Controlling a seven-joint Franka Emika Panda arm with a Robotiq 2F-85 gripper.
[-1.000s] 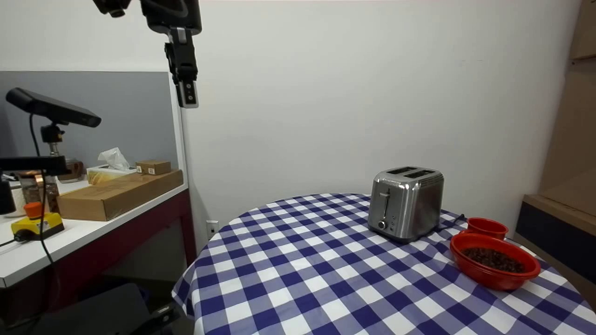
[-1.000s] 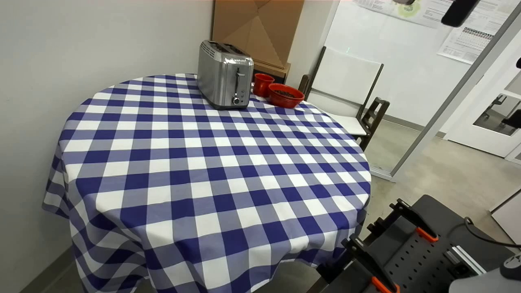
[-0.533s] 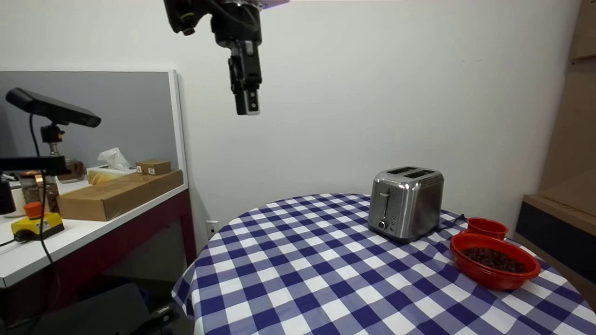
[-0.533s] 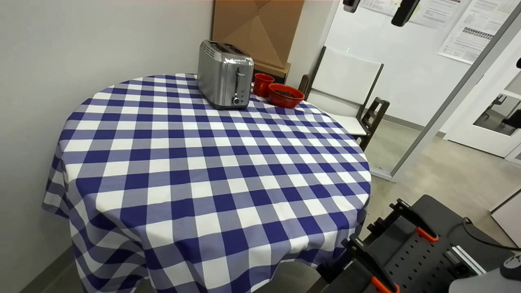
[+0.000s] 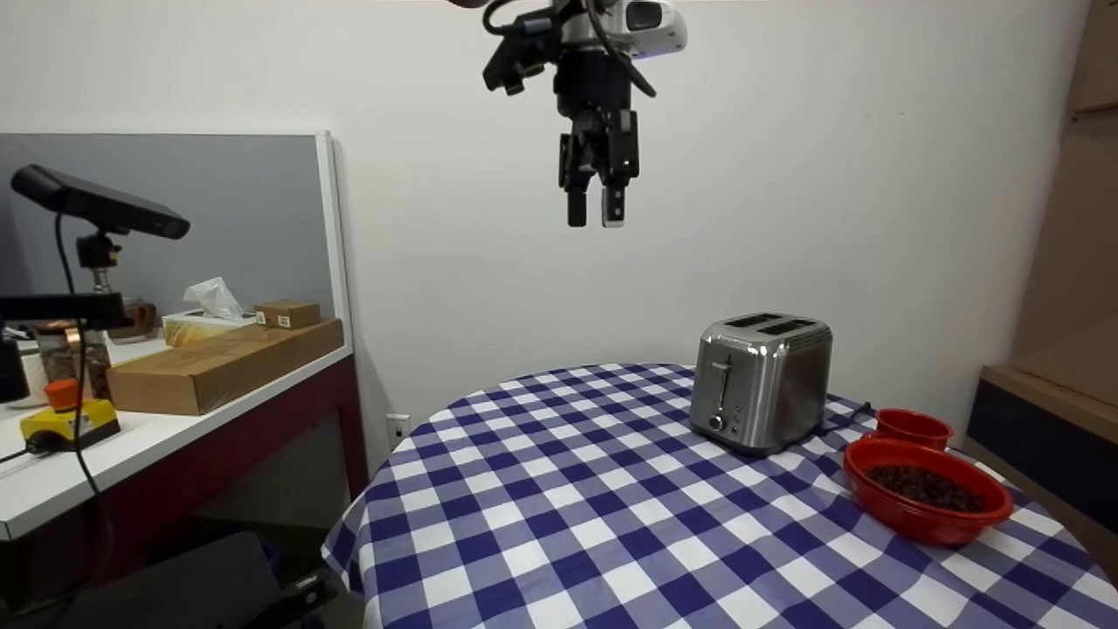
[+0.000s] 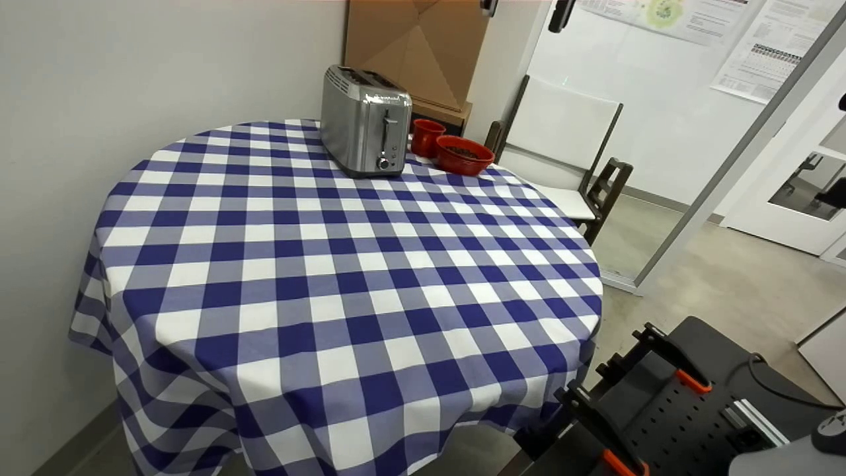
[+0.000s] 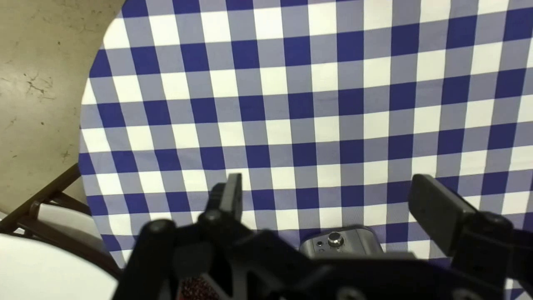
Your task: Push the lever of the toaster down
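Wrist view, cloth-covered desk [image 7: 325, 108]: below the jaws, round-edged, blue-and-white checks.
Printed sheets [image 6: 760, 63]: beyond the jaws in an exterior view, text illegible.
Toaster [image 5: 762, 386]: well below the jaws, boxy shiny metal.
Red bowl [image 5: 926, 523]: below the jaws, near the toaster, dark bits [image 5: 928, 487] inside.
Red cup [image 6: 424, 141]: beside the bowl, likewise below.
Jaws: spread apart.
Lever [image 5: 721, 366]: below the jaws, handle near the toaster's top.

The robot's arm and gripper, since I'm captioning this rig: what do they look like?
In an exterior view, the arm's visible end is white and rounded, with a dark inset. A dark cable curves down in front. The gripper is black, with two narrow, blocky fingers; one shows a pale edge and small round marks.
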